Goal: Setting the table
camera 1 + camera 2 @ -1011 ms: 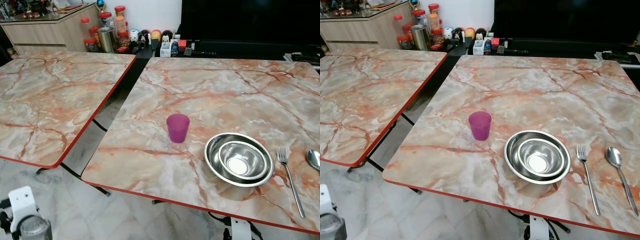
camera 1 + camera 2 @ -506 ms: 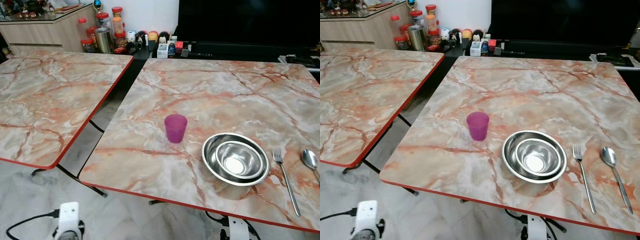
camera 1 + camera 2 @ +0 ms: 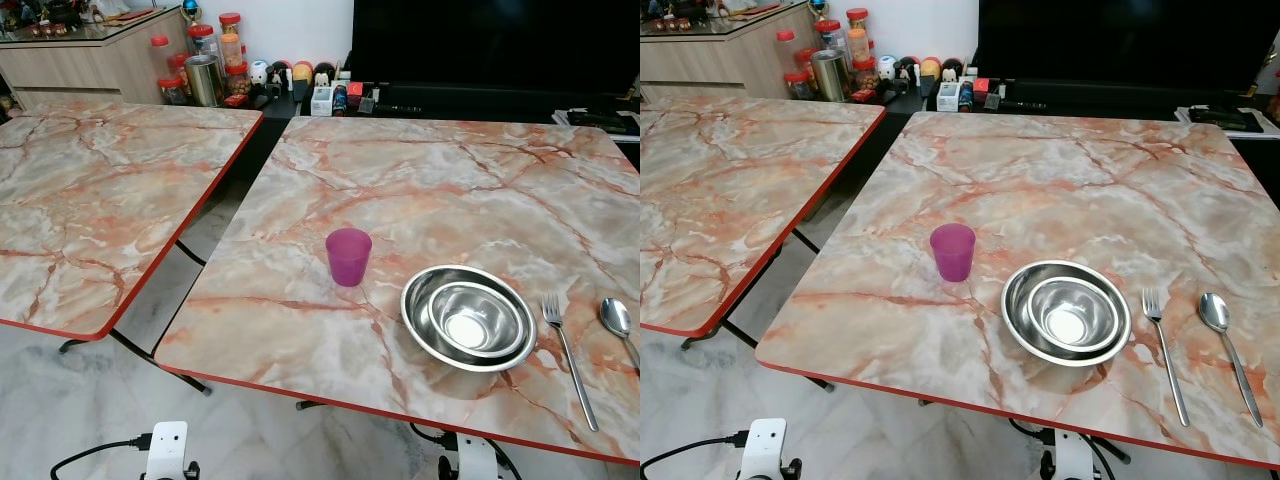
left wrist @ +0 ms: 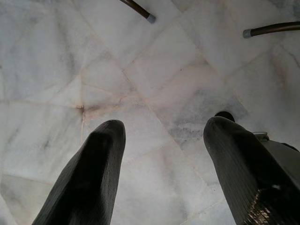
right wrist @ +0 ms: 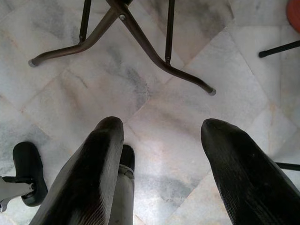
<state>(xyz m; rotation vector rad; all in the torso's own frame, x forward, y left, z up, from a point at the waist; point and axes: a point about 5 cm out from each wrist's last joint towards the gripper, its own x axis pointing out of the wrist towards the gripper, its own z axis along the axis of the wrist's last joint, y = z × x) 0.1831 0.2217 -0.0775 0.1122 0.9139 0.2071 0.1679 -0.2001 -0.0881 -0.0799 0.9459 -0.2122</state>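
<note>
Now, from left to right on the marble table (image 3: pixel 430 180) stand a purple cup (image 3: pixel 348 256), two nested steel bowls (image 3: pixel 468 318), a fork (image 3: pixel 567 358) and a spoon (image 3: pixel 617 322). Both arms hang low over the floor, the left gripper (image 4: pixel 164 136) and right gripper (image 5: pixel 161 133) spread wide and empty.

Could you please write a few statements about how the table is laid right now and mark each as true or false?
1. The smaller steel bowl sits inside the larger steel bowl. True.
2. The purple cup lies on its side. False: it stands upright.
3. The fork lies between the bowls and the spoon. True.
4. The left gripper holds the cup. False: it is open over the floor, as is the right gripper.
</note>
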